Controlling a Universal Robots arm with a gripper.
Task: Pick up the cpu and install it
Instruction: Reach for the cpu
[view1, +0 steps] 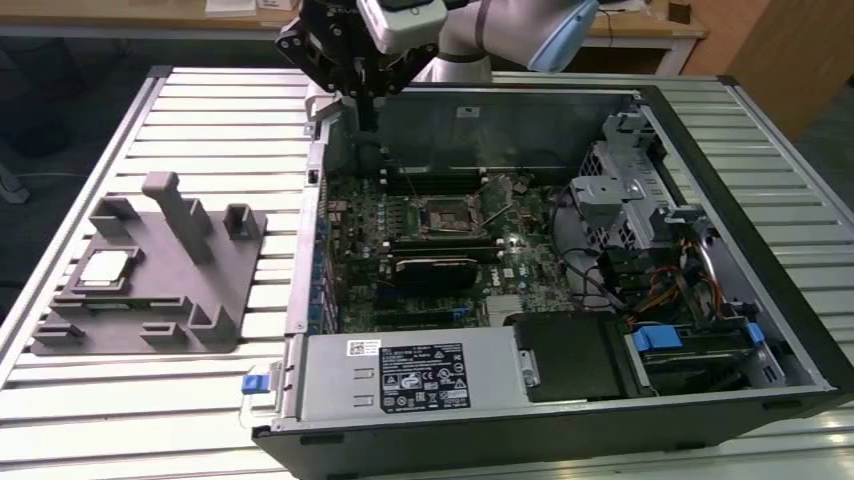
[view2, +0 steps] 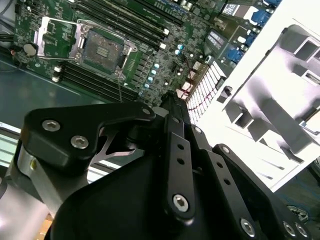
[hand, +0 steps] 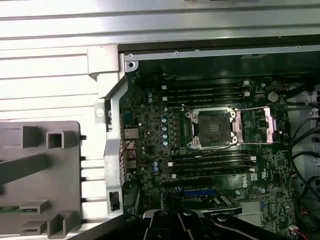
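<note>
Slatted metal table (view1: 200, 110) carries an open case (view1: 787, 330) and, at nine o'clock from it in the exterior view, a grey tray (view1: 200, 300). The cpu (view1: 107, 267) lies in a seat on that tray, at about nine o'clock from the tray's middle and well apart from the gripper. The gripper (view1: 362, 118) hangs over the case's back corner, at eleven o'clock from the socket (view1: 447, 212) in the exterior view. Its fingers look pressed together with nothing between them. The socket stands open, its cover plate (hand: 260, 125) swung aside and its contacts bare.

The pick-up has not begun, so the risks lie ahead. The chip is thin and sits low in its seat, so fingers closing on its edges could slip off, or tip it against the tray's raised blocks. A tilted or turned chip lowered onto bare contacts would likely bend them. The case wall and the plate's wire lever stand close to the socket and could catch the fingers on the way down.

The cpu lies flat with its pale metal top up. Being square, it has no long axis. Its edges run roughly with the tray's, slightly skewed to the table slats. Which corner is the keyed one cannot be told.
</note>
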